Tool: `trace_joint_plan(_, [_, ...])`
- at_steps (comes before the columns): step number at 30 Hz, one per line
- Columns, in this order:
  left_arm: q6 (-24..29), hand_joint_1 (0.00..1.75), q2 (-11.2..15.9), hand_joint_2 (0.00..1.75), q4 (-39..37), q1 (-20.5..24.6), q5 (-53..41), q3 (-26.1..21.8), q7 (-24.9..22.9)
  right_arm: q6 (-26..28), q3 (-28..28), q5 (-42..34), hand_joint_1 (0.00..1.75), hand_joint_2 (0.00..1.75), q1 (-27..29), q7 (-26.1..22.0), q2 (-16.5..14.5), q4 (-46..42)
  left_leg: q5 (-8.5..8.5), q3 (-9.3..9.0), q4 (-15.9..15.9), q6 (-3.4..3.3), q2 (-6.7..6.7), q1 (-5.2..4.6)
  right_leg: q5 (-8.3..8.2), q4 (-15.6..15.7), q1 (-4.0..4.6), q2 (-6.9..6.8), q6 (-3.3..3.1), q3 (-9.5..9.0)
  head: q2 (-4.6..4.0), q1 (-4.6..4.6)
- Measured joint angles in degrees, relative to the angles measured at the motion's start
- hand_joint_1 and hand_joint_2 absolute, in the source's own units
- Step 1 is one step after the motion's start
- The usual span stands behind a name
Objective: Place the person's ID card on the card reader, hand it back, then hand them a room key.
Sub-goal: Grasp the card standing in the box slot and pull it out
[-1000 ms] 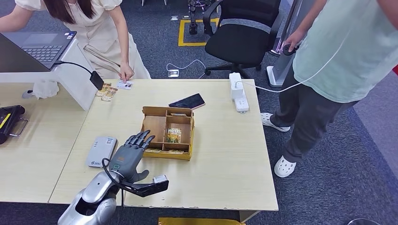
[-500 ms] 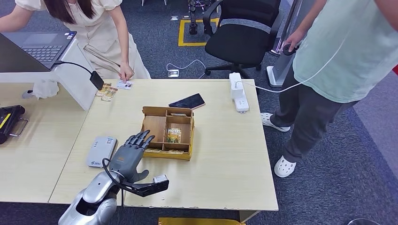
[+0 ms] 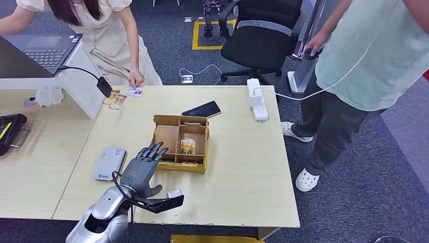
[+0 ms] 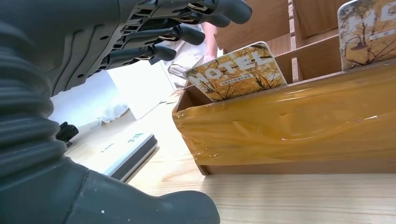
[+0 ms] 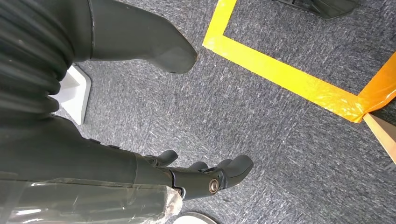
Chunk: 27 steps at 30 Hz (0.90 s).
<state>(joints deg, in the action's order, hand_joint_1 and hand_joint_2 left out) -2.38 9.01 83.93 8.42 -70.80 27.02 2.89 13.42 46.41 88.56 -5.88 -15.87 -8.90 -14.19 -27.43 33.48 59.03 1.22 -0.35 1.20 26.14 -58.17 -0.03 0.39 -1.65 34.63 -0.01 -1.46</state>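
Note:
My left hand hovers over the table with fingers apart and nothing in it, its fingertips at the front left corner of the wooden compartment box. In the left wrist view the hand reaches over the box's taped front wall, just above a yellow hotel key card standing in the front compartment. A second key card lies in a middle compartment. The grey card reader sits left of my hand. At the far edge, a person's hand touches the ID card. My right hand hangs open above the carpet.
A black phone and a white power strip lie beyond the box. Several small cards lie near the ID card. A laptop stands on a white riser at the far left. A second person stands right of the table.
My left hand has edged slightly forward and right, closer to the box's front corner. The person's hand and the ID card have stayed put.

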Motion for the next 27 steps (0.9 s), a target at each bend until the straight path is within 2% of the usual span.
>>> trace_joint_plan(16, [0.1,0.03,-0.1,1.75,-0.2,0.0,-0.2,0.0,-0.1,0.0,0.0,0.0,0.00,1.75,0.0,0.0,0.0,0.0,0.00,0.00,0.0,0.00,0.00,0.00,0.00,0.0,0.00,0.00,0.00,0.00,-0.01,0.00])
trace_joint_plan(20, [0.6,1.75,-0.2,1.75,-0.2,0.0,-1.0,0.0,-0.7,0.0,0.0,0.0,0.00,1.75,0.0,0.0,0.0,0.0,0.00,0.00,0.0,0.00,0.00,0.00,0.00,0.0,0.00,0.00,0.00,0.00,-0.01,-0.01])
trace_joint_plan(27, [0.6,1.75,-0.2,1.75,-0.2,0.0,-2.0,0.0,-1.3,0.0,0.0,0.0,0.00,1.75,0.0,0.0,0.0,0.0,-0.01,0.00,0.0,-0.01,0.00,0.00,0.00,0.0,0.00,0.00,0.00,0.00,-0.01,-0.01])
